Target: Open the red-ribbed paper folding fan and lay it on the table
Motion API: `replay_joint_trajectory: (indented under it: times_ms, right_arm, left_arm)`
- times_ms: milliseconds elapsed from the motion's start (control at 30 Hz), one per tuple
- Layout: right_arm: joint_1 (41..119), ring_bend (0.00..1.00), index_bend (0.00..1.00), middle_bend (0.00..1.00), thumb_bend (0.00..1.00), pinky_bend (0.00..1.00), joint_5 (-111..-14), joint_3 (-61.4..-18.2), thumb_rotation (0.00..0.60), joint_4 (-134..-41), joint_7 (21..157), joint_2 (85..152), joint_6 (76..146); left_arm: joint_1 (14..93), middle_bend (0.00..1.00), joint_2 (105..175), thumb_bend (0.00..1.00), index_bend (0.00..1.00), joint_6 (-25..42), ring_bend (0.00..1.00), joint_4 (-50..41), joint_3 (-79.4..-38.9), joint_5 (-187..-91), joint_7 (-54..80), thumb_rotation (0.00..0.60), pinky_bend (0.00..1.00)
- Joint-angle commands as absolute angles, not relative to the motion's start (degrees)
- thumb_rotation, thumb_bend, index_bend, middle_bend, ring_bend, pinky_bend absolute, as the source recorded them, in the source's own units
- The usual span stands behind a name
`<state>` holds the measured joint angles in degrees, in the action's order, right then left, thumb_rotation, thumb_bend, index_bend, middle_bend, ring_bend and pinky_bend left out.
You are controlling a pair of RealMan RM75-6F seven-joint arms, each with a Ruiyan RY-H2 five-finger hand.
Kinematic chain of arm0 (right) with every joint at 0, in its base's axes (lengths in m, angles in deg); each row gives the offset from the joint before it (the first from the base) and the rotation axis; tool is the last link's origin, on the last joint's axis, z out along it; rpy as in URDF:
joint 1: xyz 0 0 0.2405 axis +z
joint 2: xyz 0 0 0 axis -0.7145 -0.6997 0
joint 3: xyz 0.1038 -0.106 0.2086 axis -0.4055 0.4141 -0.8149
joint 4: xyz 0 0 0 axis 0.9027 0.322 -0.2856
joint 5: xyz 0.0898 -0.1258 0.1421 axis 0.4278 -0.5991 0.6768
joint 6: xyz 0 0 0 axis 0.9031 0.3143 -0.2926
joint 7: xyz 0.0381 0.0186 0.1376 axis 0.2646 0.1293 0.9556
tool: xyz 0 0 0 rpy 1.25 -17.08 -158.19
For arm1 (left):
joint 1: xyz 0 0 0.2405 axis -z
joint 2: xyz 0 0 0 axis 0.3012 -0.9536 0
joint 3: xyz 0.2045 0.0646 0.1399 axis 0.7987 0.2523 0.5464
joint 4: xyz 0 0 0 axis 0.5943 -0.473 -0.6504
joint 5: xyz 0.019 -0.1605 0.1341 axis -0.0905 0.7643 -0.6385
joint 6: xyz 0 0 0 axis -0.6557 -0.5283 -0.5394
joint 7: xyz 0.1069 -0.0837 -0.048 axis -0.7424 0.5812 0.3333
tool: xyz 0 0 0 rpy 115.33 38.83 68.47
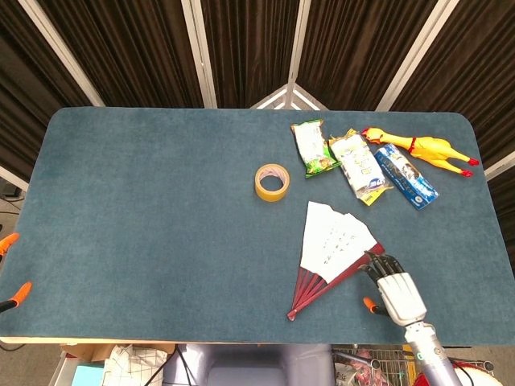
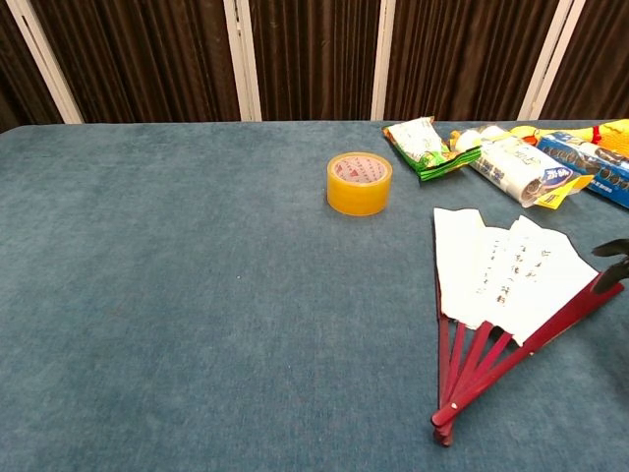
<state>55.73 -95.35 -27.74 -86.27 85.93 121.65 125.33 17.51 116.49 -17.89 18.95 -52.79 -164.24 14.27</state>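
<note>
Fan (image 1: pixel 331 253) with red ribs lies partly spread on the blue table (image 1: pixel 145 209), right of centre, pivot toward the near edge. Right hand (image 1: pixel 393 288) hovers just beside the outer red rib, dark fingers (image 1: pixel 378 264) held loosely apart, gripping nothing; whether they touch the rib cannot be told. Left hand shows only orange tips (image 1: pixel 14 269) off the table's left edge. Yellow tape roll (image 1: pixel 271 182) sits behind the fan; snack packets (image 1: pixel 354 161) and a rubber chicken (image 1: pixel 422 149) crowd the far right corner.

Half-open fan (image 2: pixel 511 295) flat on table (image 2: pixel 197 324) — tape roll (image 2: pixel 359 183) beyond
</note>
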Motion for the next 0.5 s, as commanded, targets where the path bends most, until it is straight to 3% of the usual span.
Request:
replay_joint_trajectory:
  times_ms: [33, 500]
  right_arm:
    - [56.22, 0.19, 0.34, 0.14, 0.24, 0.17, -96.39, -27.16, 0.6, -83.97, 86.02, 124.0, 125.3]
    - [58.82, 0.19, 0.36, 0.14, 0.24, 0.17, -96.19, -27.87, 0.6, -77.23, 86.54, 129.17, 123.22]
  left_arm:
    - [17.59, 0.0, 116.53, 0.34, 0.16, -17.69, 0.0, 18.92, -52.85, -164.1, 14.16, 0.6, 0.0]
    - [18.49, 0.0, 117.3, 0.34, 0.16, -16.02, 0.0, 19.0, -53.4, -162.83, 12.59, 0.6, 0.0]
